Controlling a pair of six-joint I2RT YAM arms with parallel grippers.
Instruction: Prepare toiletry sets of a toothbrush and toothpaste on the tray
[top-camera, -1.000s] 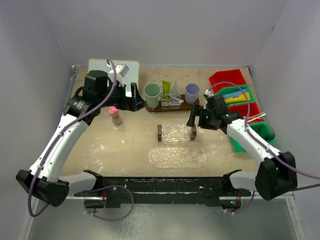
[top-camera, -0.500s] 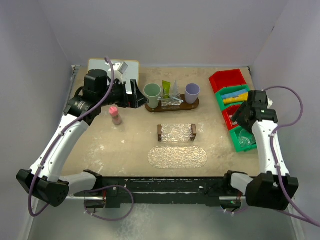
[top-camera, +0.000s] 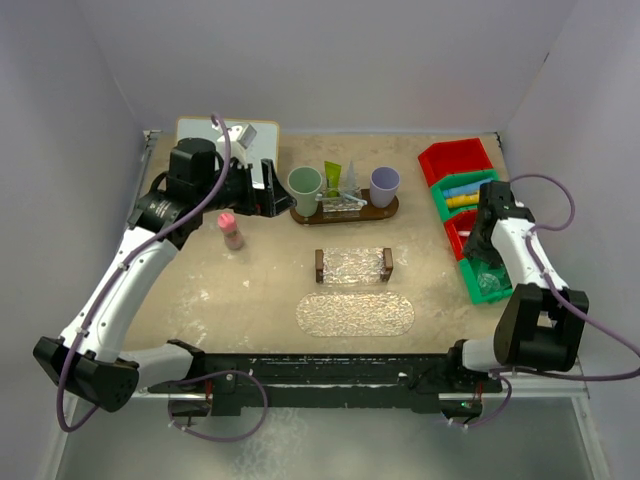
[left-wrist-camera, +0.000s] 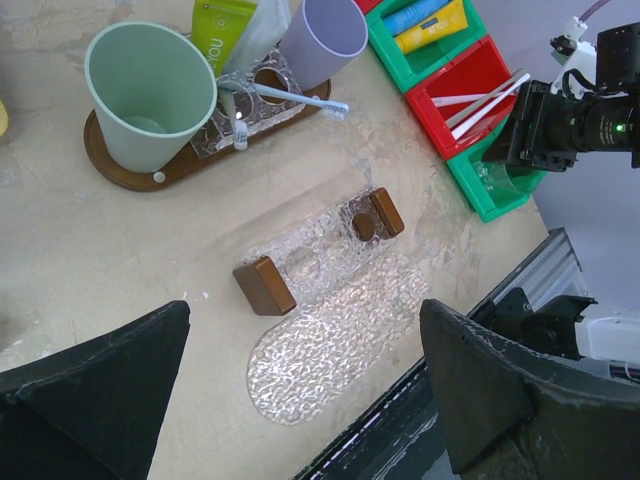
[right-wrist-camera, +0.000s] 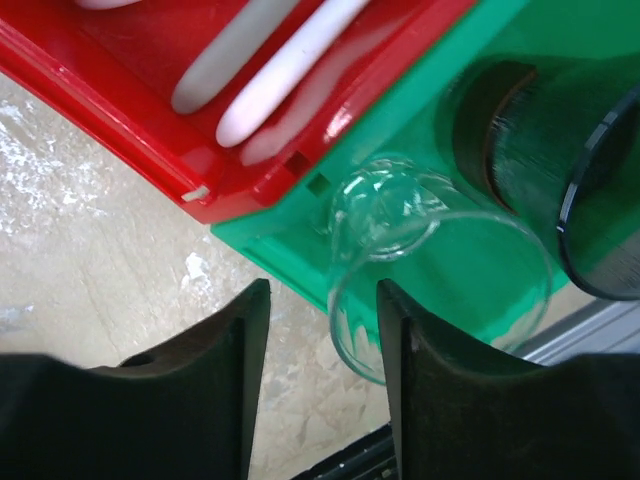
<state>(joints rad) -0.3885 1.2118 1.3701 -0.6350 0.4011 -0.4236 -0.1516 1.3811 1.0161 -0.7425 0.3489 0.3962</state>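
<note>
A brown oval tray (top-camera: 385, 212) at the back holds a green cup (top-camera: 304, 184), a purple cup (top-camera: 384, 180) and a clear rack with a green tube (top-camera: 333, 177) and a clear tube. A pale toothbrush (left-wrist-camera: 290, 97) lies across that rack. A second clear rack with brown ends (top-camera: 352, 265) stands mid-table behind a clear oval tray (top-camera: 354, 313). My left gripper (top-camera: 268, 190) is open and empty, left of the green cup. My right gripper (right-wrist-camera: 325, 390) is closing over the green bin (right-wrist-camera: 400, 220). A clear cup (right-wrist-camera: 440, 290) lies there, its rim between my fingers.
Red and green bins (top-camera: 460, 160) line the right side. One red bin holds white toothbrushes (right-wrist-camera: 270, 70); a green one holds coloured tubes (top-camera: 465, 190). A dark cup (right-wrist-camera: 560, 170) lies in the green bin. A pink-capped bottle (top-camera: 232, 230) stands left of centre. A white board (top-camera: 200, 135) lies at the back left.
My right arm swung from the middle rack out to the right bins and now sits low over the green bin. My left arm has hardly moved.
</note>
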